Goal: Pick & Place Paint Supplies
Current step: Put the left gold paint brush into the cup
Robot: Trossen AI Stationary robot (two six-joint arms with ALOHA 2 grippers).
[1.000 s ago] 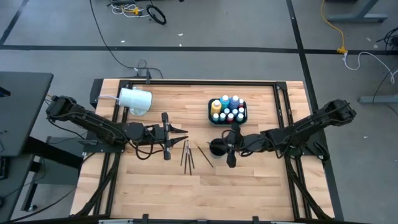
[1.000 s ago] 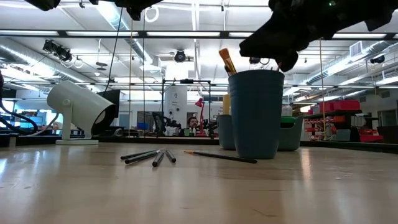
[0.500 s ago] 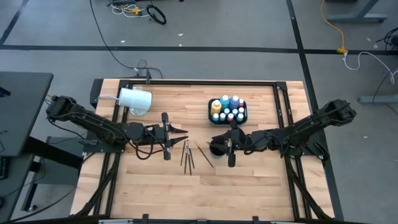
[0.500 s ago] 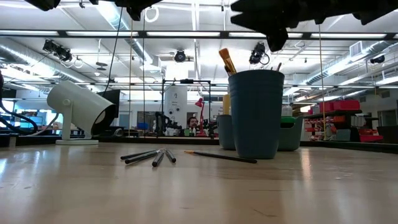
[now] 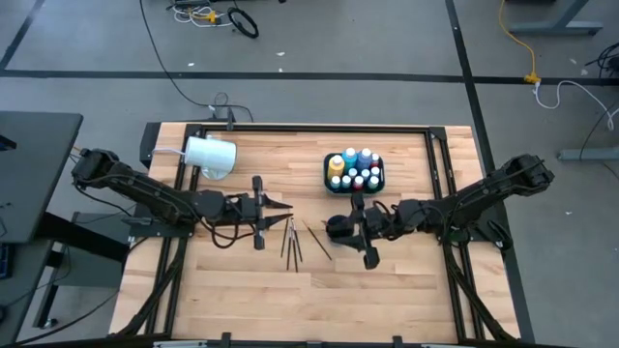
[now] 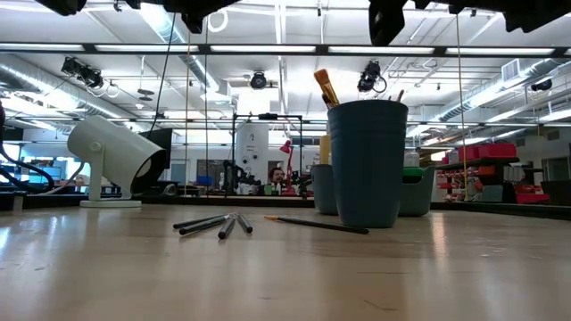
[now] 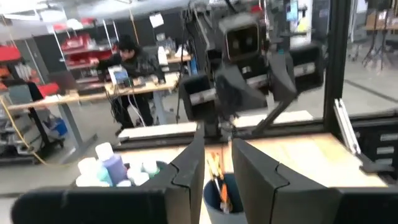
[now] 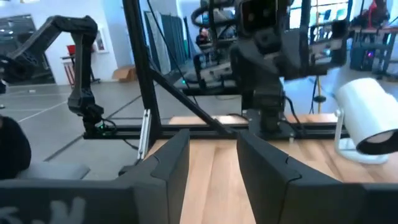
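Several thin dark brushes [image 5: 293, 239] lie flat on the wooden table, also seen in the low view [image 6: 217, 223], one apart [image 6: 317, 225]. A blue-grey cup [image 6: 367, 163] stands upright with brushes [image 6: 325, 87] sticking out of it. Small paint bottles [image 5: 354, 171] fill a dark tray behind it. My right gripper [image 5: 335, 226] hovers level above the cup, open [image 8: 208, 165], with nothing between its fingers. My left gripper [image 5: 286, 206] hangs level above the loose brushes, open [image 7: 214, 168], and faces the cup [image 7: 219, 190].
A large white lamp stands at the far left of the table [image 6: 111, 160]. A dark frame [image 5: 309, 127] runs along the table's far edge. Bare wood [image 5: 309, 300] spreads toward the near edge.
My right gripper has risen from the cup's mouth and tipped from slanting down to level, leaving the low view's top. The cup and the brushes in it stand as before.
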